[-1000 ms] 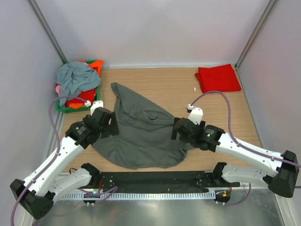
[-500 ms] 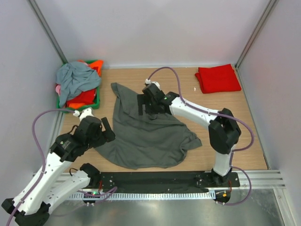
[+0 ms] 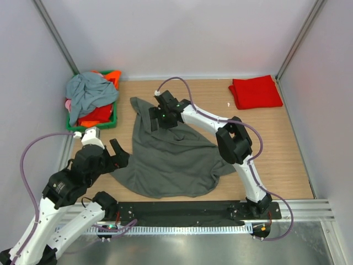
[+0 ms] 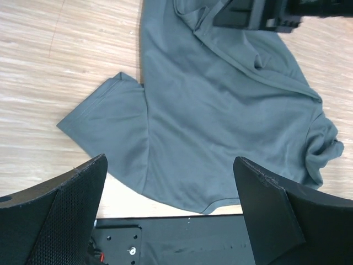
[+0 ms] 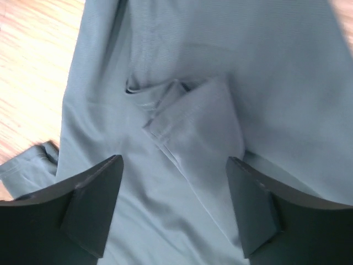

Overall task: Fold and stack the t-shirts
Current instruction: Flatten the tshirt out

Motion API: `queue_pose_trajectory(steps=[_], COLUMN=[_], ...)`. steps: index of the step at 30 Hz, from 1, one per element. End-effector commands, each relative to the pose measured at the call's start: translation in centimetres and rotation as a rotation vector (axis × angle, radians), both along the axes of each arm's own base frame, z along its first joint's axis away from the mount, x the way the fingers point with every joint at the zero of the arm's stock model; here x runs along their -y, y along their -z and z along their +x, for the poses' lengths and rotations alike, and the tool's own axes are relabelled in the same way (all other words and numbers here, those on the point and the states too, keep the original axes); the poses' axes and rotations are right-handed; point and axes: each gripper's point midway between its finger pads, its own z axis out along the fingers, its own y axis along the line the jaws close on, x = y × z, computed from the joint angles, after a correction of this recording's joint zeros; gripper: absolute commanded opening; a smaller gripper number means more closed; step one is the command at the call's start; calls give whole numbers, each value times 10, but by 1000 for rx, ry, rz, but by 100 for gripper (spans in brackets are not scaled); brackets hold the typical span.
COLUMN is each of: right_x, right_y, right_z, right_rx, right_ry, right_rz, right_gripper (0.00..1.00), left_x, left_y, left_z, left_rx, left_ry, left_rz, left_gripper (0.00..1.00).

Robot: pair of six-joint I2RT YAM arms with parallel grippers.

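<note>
Grey t-shirt (image 3: pixel 171 157): soft matte cotton, which we see rumpled and spread mid-table (image 3: pixel 276 143).
Red t-shirt (image 3: pixel 255 91): a neat folded rectangle in the far right corner.
Left gripper (image 4: pixel 170 163): arm crooked by the shirt's left edge, jaws wide apart and empty.
Right gripper (image 5: pixel 174 161): arm stretched across the shirt, jaws apart over a hemmed flap.

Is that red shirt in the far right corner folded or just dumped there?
Folded: the red t-shirt lies as a compact, layered rectangle with straight edges.
</note>
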Motion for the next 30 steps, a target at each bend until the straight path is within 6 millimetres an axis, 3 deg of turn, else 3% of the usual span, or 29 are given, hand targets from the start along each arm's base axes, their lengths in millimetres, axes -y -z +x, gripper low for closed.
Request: queue_pose_trajectory(steps=[1,2,5,9,10,11,12,14,17,22,27,28,30], right_x=[-13,-14,-13,-10,-7,-4,0,8,23,31,25,24,22], right_y=[-1,2,16,18,17,16,8,2,-9,7,23,26,27], right_z=[-3,-3,-6,-3,-3,-2,3,7,16,17,7,3,0], right_rx=[-22,-25,-46,-37,-30,-24,7,42,108,93,51,43,43], right_ry=[-75,-79,-81,-77,-71,-64,-46,-22,25,24,-4,-12,-19], right_rz=[13,14,-2,-19,-31,-45,-59,-84,-136,-202,-194,-199,-199], right_gripper=[76,67,54,40,43,57,63,71,73,73,69,67,51], left_x=[4,4,4,4,4,4,3,3,2,1,1,2,2], left_y=[-15,-15,-14,-13,-14,-14,-14,-15,-15,-15,-15,-15,-15], left_z=[8,8,8,8,8,8,8,8,7,7,7,8,8], left_rx=[82,84,80,76,77,77,81,86,89,90,91,88,87], left_ry=[12,12,11,12,11,10,10,7,5,1,0,1,0], left_rz=[-28,-29,-27,-23,-26,-25,-27,-30,-32,-30,-33,-31,-30], left_gripper=[96,96,96,95,95,95,95,95,95,94,94,93,93])
